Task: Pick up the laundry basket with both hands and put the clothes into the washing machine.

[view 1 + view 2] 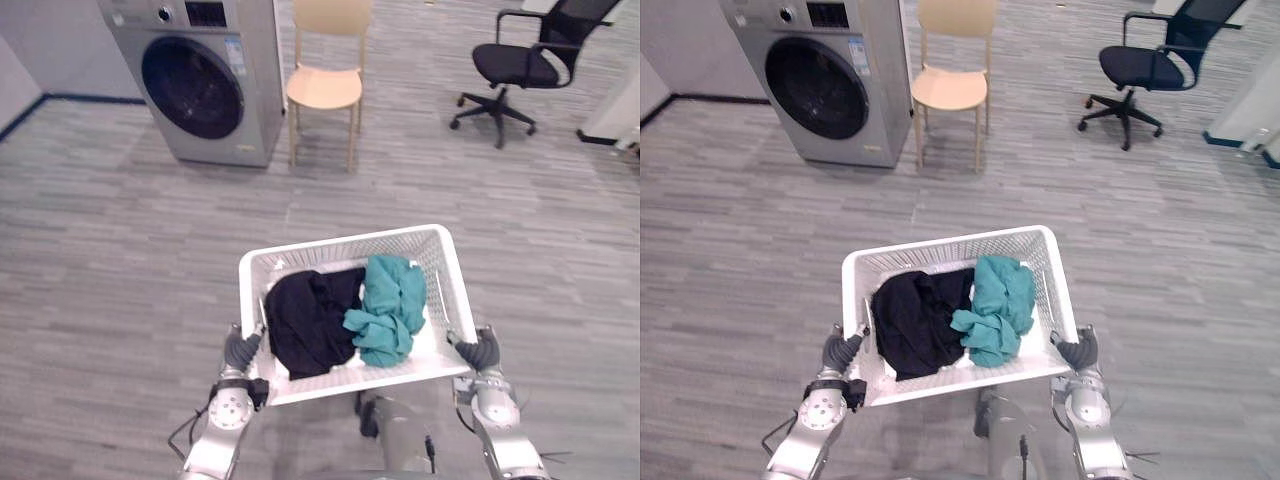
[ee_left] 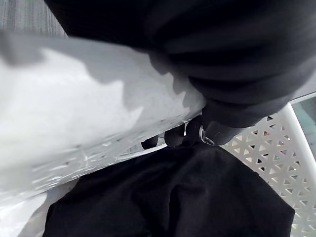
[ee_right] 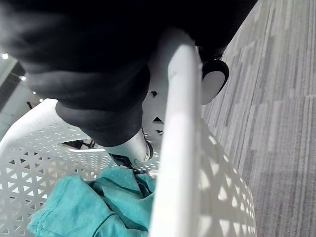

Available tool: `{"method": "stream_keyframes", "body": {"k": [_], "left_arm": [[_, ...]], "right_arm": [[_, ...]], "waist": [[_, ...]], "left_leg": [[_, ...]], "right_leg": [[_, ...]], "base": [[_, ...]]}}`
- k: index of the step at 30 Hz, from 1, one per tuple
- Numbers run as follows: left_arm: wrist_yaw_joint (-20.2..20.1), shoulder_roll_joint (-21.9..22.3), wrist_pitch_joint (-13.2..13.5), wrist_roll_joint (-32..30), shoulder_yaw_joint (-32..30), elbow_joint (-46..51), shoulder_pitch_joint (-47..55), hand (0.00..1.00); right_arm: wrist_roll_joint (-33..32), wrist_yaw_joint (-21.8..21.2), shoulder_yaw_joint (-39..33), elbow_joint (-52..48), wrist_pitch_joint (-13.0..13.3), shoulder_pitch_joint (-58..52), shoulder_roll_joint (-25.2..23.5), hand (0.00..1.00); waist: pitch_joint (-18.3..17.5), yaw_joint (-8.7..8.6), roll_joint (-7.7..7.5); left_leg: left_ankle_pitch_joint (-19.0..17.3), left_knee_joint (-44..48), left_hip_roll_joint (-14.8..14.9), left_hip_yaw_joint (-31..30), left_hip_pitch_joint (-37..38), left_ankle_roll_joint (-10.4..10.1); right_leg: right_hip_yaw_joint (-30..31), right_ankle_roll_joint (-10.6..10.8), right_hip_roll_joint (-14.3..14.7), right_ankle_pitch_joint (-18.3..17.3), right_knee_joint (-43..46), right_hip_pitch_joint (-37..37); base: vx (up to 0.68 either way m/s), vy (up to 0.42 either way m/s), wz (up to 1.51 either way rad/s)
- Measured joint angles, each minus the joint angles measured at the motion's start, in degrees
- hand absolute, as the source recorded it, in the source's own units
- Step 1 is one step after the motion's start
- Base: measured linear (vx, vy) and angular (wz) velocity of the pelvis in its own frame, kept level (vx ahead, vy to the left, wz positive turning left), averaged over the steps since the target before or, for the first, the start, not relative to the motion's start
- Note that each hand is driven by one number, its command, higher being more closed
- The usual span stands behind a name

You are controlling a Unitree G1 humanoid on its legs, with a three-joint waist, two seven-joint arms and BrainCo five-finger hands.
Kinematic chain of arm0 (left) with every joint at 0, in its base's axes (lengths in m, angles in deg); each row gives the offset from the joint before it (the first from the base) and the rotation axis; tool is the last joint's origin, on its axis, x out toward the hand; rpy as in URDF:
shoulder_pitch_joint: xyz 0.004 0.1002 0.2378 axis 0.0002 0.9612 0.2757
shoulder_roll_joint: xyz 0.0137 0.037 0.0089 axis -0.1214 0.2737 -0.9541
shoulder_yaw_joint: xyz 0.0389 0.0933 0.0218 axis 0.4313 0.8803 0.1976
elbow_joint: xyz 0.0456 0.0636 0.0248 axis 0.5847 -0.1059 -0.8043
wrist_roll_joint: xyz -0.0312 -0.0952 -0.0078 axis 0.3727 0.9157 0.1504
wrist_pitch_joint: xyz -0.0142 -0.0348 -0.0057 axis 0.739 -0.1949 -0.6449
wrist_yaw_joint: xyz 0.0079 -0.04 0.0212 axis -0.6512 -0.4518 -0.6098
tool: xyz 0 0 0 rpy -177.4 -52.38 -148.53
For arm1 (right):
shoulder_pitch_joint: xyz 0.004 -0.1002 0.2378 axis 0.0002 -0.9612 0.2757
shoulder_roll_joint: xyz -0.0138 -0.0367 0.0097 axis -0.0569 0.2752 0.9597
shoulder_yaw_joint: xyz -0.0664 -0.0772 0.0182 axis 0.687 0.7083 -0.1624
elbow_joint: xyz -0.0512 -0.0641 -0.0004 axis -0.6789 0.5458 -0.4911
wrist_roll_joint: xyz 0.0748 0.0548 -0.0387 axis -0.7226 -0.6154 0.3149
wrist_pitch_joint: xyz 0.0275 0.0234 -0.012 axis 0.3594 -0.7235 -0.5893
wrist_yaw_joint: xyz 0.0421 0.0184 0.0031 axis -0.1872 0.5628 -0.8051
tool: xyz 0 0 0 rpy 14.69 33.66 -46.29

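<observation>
I carry a white perforated laundry basket (image 1: 345, 240) low in front of me, above the grey floor. A black garment (image 1: 305, 320) lies in its left half and a teal garment (image 1: 390, 305) in its right half. My left hand (image 1: 240, 352) grips the basket's left rim near the front corner; in the left wrist view its fingers (image 2: 217, 131) curl over the rim (image 2: 74, 123) above the black cloth (image 2: 173, 197). On the right rim my right hand (image 1: 480, 352) does the same, and its fingers (image 3: 123, 140) wrap the rim (image 3: 175, 148) over the teal cloth (image 3: 74, 207).
A grey front-loading washing machine (image 1: 200, 80) stands at the far left with its round dark door shut. A beige wooden chair (image 1: 325, 85) stands right beside it. Far right is a black office chair (image 1: 515, 65) on castors. Open floor lies between me and the machine.
</observation>
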Motion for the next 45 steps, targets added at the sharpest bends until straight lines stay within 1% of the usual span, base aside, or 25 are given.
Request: {"method": "stream_keyframes", "body": {"k": [1,2,3,5,8,10,11,12,14,17,18,21,22,23,27,30,31,32,34,35,36,38,40,42,45], "left_arm": [[0.0,0.3,0.0,0.0,-0.3,-0.8,-0.2,1.00],[0.0,0.5,0.0,0.0,-0.7,-0.8,0.8,1.00],[0.0,0.5,0.0,0.1,-0.7,-0.7,1.1,1.00],[0.0,0.2,0.9,0.3,-0.9,-0.1,2.1,1.00],[0.0,0.3,1.4,0.6,-1.0,1.2,1.9,1.00],[0.0,0.4,1.4,0.5,-1.0,1.7,1.7,1.00],[-0.1,0.7,1.4,0.5,-1.0,1.7,2.0,1.00],[-0.1,1.0,1.3,0.4,-1.1,2.1,3.1,1.00],[0.0,1.2,1.0,0.0,-1.4,2.3,2.9,1.00],[0.0,1.3,0.8,0.0,-1.4,2.4,3.3,1.00],[0.0,1.2,0.4,0.0,-1.3,2.4,3.9,1.00],[0.0,0.0,-0.8,-0.1,-1.2,2.4,4.5,1.00],[0.0,-0.2,-1.2,-0.2,-1.2,2.4,4.6,1.00],[0.0,-0.4,-1.2,-0.4,-1.2,2.4,4.4,1.00],[-0.1,-2.3,-1.1,-0.6,-0.8,2.2,1.9,1.00],[-0.1,-2.5,-1.1,-0.7,-0.4,2.0,1.3,1.00],[-0.1,-2.5,-1.1,-0.7,-0.1,1.6,1.3,1.00],[-0.1,-1.4,-1.1,-0.7,0.4,0.1,0.9,1.00],[0.0,-1.2,-1.1,-1.2,0.2,-0.4,0.0,1.00],[0.0,-1.1,-1.1,-1.2,0.2,-0.9,-0.2,1.00],[-0.1,-0.4,-1.1,-1.2,0.2,-1.3,0.3,1.00],[-0.1,-0.5,-0.8,-1.1,0.1,-1.1,1.4,1.00],[-0.1,-0.7,-0.6,-1.0,0.1,-1.1,1.7,1.00],[-0.2,-0.7,-0.2,-0.9,0.1,-1.0,1.6,1.00],[-0.5,-0.5,0.1,-1.0,0.3,-1.0,1.6,1.00]], "right_arm": [[-0.1,0.0,0.3,-0.3,-0.3,-0.1,-0.2,1.00],[-0.1,0.1,0.6,-2.2,-1.2,-1.0,-0.6,1.00],[-0.1,0.4,0.6,-3.4,-1.3,-1.8,-0.9,1.00],[-0.6,1.2,0.6,-6.4,-1.0,-2.7,-1.4,1.00],[-1.7,1.6,0.2,-6.9,-0.1,-1.5,-1.0,1.00],[-2.1,1.6,0.1,-6.4,0.1,-1.2,-0.8,1.00],[-2.1,1.6,0.1,-5.9,0.1,-1.2,-0.6,1.00],[-2.2,1.6,0.3,-4.0,0.1,-1.0,-0.4,1.00],[-2.6,1.6,0.2,-1.9,0.0,-0.3,-1.4,1.00],[-2.6,1.3,0.8,-1.5,0.1,0.2,-0.5,1.00],[-2.5,1.2,0.8,0.2,0.1,0.6,-1.0,1.00],[-1.8,0.4,0.9,3.7,0.1,0.4,-2.6,1.00],[-1.6,0.3,1.0,3.9,0.1,-0.4,-2.9,1.00],[-1.6,0.2,1.1,3.9,0.1,-0.7,-2.9,1.00],[-1.6,0.2,2.5,2.3,0.1,-0.7,-1.7,1.00],[-1.6,0.2,2.5,1.9,0.1,-0.8,-1.3,1.00],[-1.6,0.2,2.5,1.9,0.0,-1.2,-1.1,1.00],[-1.6,0.2,2.4,2.2,-0.2,-1.4,0.1,1.00],[-1.6,0.2,2.4,2.1,-0.6,-0.9,0.0,1.00],[-1.7,0.2,2.5,2.0,-0.6,-1.1,0.3,1.00],[-1.7,0.2,2.5,0.3,-1.2,-2.3,0.6,1.00],[-1.9,0.6,2.5,-2.6,-1.3,-4.3,0.0,1.00],[-1.9,1.2,2.4,-4.6,-1.3,-4.7,-0.1,1.00],[-2.0,1.4,1.9,-4.4,-1.2,-3.7,-0.2,1.00],[-2.0,1.4,1.3,-3.8,-1.1,-3.7,-0.4,1.00]], "waist": [[0.6,0.51,0.87],[0.8,1.32,1.12],[1.0,1.50,0.98],[2.1,3.68,-1.89],[2.2,4.93,-4.16],[2.8,5.07,-4.83],[2.7,5.03,-4.49],[2.2,5.81,-2.84],[1.5,5.36,-4.94],[1.2,5.98,-5.01],[1.3,6.65,-5.41],[1.7,6.35,-6.50],[1.8,6.17,-6.07],[1.7,5.51,-5.09],[1.8,2.62,-4.52],[1.7,0.19,-6.04],[1.3,-0.11,-6.52],[0.8,0.10,-3.61],[0.5,0.74,-1.64],[0.8,0.71,-1.26],[1.5,1.17,-0.73],[1.6,1.99,-0.32],[2.2,3.56,-1.98],[2.5,5.02,-3.81],[3.0,5.05,-4.39]], "left_leg": [[13.1,14.6,1.7,0.0,-5.6,-1.2],[19.5,28.7,4.3,0.0,-11.1,-3.1],[18.2,35.6,5.6,0.5,-14.2,-2.4],[11.1,44.8,6.6,3.4,-24.0,5.4],[5.1,29.1,4.1,4.7,-36.5,6.0],[5.7,12.0,1.7,3.8,-39.0,4.9],[9.0,-2.2,0.4,2.7,-38.6,1.6],[18.9,-10.7,1.4,3.6,-36.7,1.2],[15.9,-5.1,-1.5,5.2,-37.6,5.5],[7.1,1.6,-3.4,8.3,-37.4,8.8],[4.5,1.7,-4.6,9.7,-33.5,9.7],[2.1,-1.5,-8.0,10.0,-22.9,10.6],[2.1,-5.8,-9.1,9.4,-16.9,10.7],[2.3,-10.6,-9.2,8.3,-11.7,10.9],[2.6,-18.9,-8.8,4.0,-2.7,10.3],[1.7,-20.7,-9.0,0.1,2.6,7.1],[0.5,-20.5,-9.4,-1.7,5.5,5.1],[0.3,-18.8,-7.2,-3.1,6.8,4.7],[3.9,-8.1,-5.3,-3.4,1.7,2.9],[8.7,-0.1,-4.9,-3.1,-1.8,2.8],[19.0,11.6,-3.5,-2.4,-5.9,1.5],[15.1,30.9,2.4,1.5,-14.0,3.3],[10.1,38.8,4.9,3.6,-21.9,5.9],[4.5,33.1,4.5,4.5,-31.5,6.1],[6.0,9.2,2.3,4.5,-34.6,3.7]], "right_leg": [[0.9,0.3,2.1,-3.5,0.9,3.4],[2.3,0.3,4.2,-6.0,-0.6,8.6],[2.8,0.2,5.1,-7.5,-1.6,11.7],[8.3,0.7,5.5,-11.0,-6.0,22.8],[12.6,4.2,1.9,-13.1,-11.5,30.7],[14.4,6.5,-1.1,-15.8,-11.9,33.5],[15.5,8.4,-2.4,-17.6,-13.3,36.2],[18.2,9.9,-2.8,-20.1,-16.0,40.3],[19.5,9.3,-6.4,-20.5,-16.4,42.2],[21.9,14.7,-9.8,-20.0,-3.1,37.9],[25.5,22.6,-10.6,-17.2,13.3,32.5],[26.0,21.6,-10.7,-15.1,43.1,24.5],[21.3,16.0,-11.8,-17.3,49.6,21.1],[15.6,11.7,-11.6,-19.4,49.9,17.3],[6.8,8.2,-6.9,-22.5,31.9,5.5],[8.3,8.6,-2.4,-10.9,-1.8,3.5],[9.6,4.9,-1.9,-2.0,-4.3,3.4],[9.2,3.9,-0.7,1.5,-1.2,3.5],[7.4,3.4,0.2,-2.9,0.8,4.4],[6.8,3.6,0.5,-4.9,0.3,6.7],[6.6,3.5,1.0,-6.9,-2.5,12.2],[6.5,3.5,3.0,-9.2,-6.8,20.2],[7.2,4.3,2.4,-11.2,-9.5,26.3],[8.3,6.2,-0.5,-12.5,-11.5,30.7],[9.4,11.2,-4.6,-17.3,-8.8,32.9]], "base": [[0.96,-0.143,-0.51],[0.80,-0.125,-0.55],[0.91,-0.069,-0.58],[0.78,0.007,-0.77],[0.72,0.166,-0.71],[0.59,0.245,-0.42],[0.67,0.353,-0.59],[0.68,0.373,-0.59],[0.76,0.451,-0.22],[0.63,0.367,-0.18],[0.61,0.346,-0.35],[0.67,0.311,-0.16],[0.46,0.178,-0.04],[0.57,0.201,0.04],[0.63,0.113,0.48],[0.65,-0.013,0.78],[0.75,-0.078,0.51],[0.91,-0.083,0.43],[0.75,-0.079,0.25],[0.73,-0.106,0.33],[0.73,-0.088,0.26],[0.68,-0.037,0.14],[0.61,-0.010,0.00],[0.53,0.100,-0.22],[0.48,0.230,-0.13]]}}
